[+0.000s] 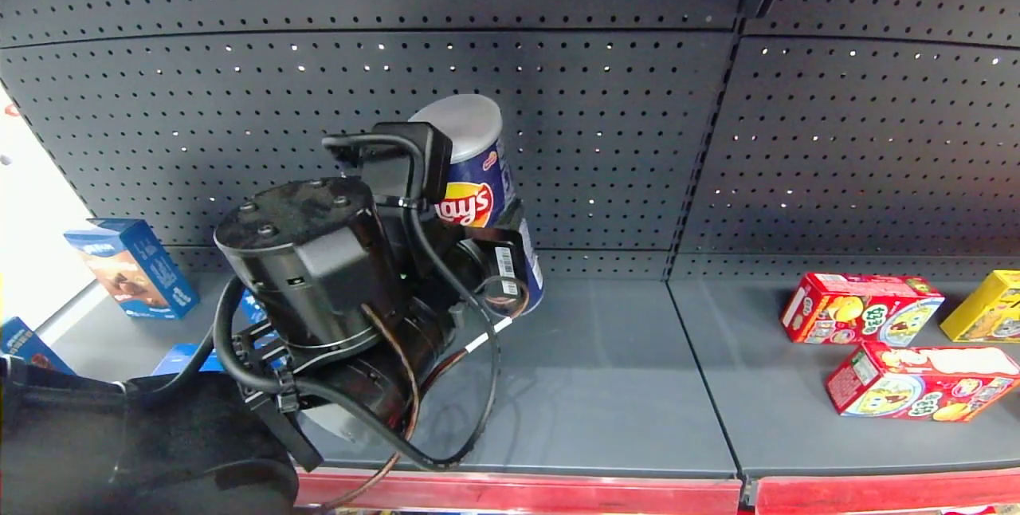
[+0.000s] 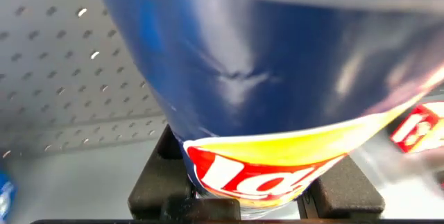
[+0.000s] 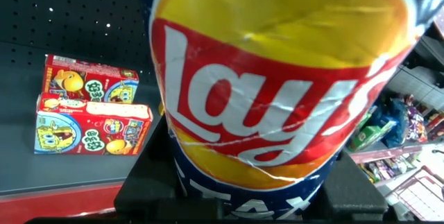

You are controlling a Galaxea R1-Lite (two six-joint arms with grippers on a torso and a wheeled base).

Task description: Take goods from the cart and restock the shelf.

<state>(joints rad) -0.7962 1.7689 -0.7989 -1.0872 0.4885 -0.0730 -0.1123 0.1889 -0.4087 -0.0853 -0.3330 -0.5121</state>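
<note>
A blue chips canister (image 1: pixel 470 180) with a grey lid is tilted over the dark shelf (image 1: pixel 621 371), close to the pegboard back wall. My left gripper (image 1: pixel 488 237) is shut on its lower half. In the left wrist view the same canister (image 2: pixel 277 78) sits between the black fingers (image 2: pixel 156 182). My right gripper (image 3: pixel 250 193) is shut on a second chips canister (image 3: pixel 277 92), yellow and red above a blue base, held in front of the shelf's right section. Whether the first canister's base touches the shelf is hidden by my arm.
Blue boxes (image 1: pixel 131 268) stand at the shelf's left end. Two red snack boxes (image 1: pixel 861 308) (image 1: pixel 920 382) and a yellow box (image 1: pixel 984 306) lie on the right section; the red boxes (image 3: pixel 90 130) also show beside the right canister. A red strip (image 1: pixel 518 491) marks the shelf's front edge.
</note>
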